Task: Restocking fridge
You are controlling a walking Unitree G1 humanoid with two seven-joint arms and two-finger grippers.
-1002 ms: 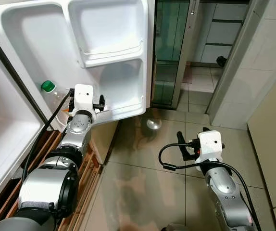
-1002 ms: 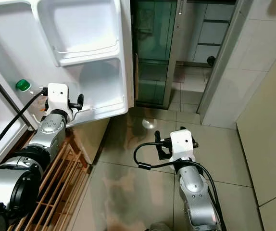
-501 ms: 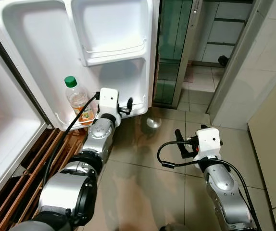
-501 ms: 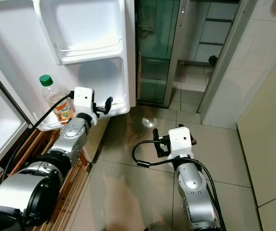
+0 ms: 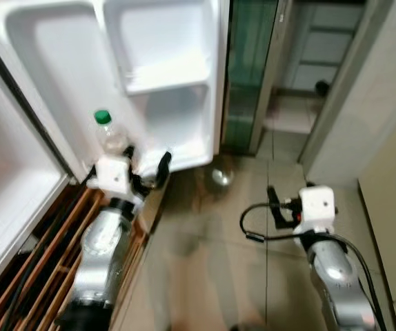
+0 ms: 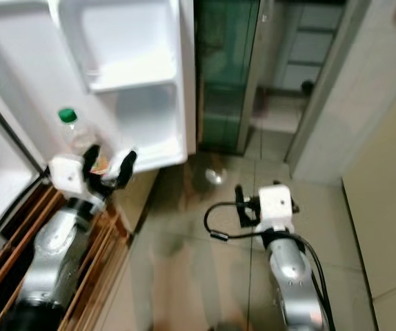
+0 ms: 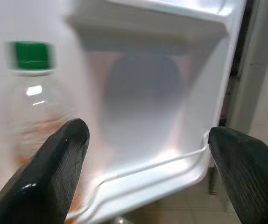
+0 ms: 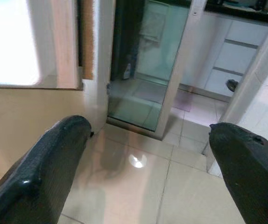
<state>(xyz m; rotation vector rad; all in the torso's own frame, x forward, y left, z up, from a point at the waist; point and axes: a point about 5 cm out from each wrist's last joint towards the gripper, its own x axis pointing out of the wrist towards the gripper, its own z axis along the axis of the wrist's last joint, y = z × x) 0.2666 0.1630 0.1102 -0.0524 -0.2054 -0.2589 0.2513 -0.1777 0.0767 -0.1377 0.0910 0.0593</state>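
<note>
White plastic lines the open fridge door (image 5: 177, 103), whose moulded shelves face the robot, and a clear bottle (image 5: 108, 138) with a green cap (image 5: 102, 117) stands upright in the bottom door shelf (image 5: 184, 153), at the end nearest the hinge. The head views are somewhat blurred. The left gripper (image 5: 147, 170) is held up just in front of that bottom shelf, beside the bottle and not touching it; its two black fingers (image 7: 54, 163) are spread wide apart with nothing between them, and in the left wrist view the bottle (image 7: 36, 112) shows past one finger while the empty part of the shelf lies between the two. Orange-tinted contents or a label show low on the bottle, too blurred to tell which. The right gripper (image 5: 275, 205) is held high above the tiled floor (image 5: 205, 262), well apart from the fridge; its fingers (image 8: 45, 163) are likewise wide apart and empty, pointing toward a glass-panelled door (image 8: 148, 74). A raised rack of wooden slats (image 5: 32, 276) stands on the floor beneath the left arm.
</note>
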